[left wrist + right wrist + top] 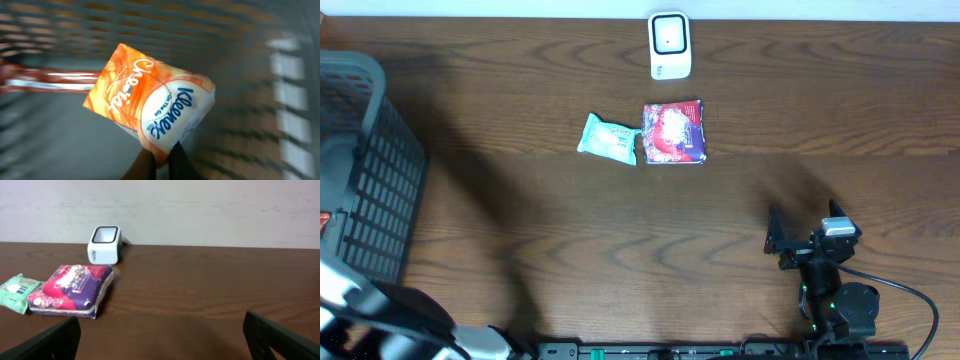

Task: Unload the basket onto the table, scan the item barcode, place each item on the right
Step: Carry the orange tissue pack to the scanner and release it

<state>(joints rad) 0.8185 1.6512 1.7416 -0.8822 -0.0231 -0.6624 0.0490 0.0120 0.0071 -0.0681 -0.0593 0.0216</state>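
Seeing tissue pack (pixel 150 105) in orange with white script, white oval patch, blue lettering. Basket (pixel 370 170) dark grey, open grid pattern. Surface (pixel 620 240) dark brown, wavy wood grain. Scanner (pixel 669 45) white with black-rimmed window. Small packet (pixel 608 138) mint green with white print; larger pack (pixel 674 132) red and purple, white flecks. Wall (pixel 200 210) off-white, plain.

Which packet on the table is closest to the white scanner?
The red and purple packet, just in front of the scanner; the green packet lies farther left.
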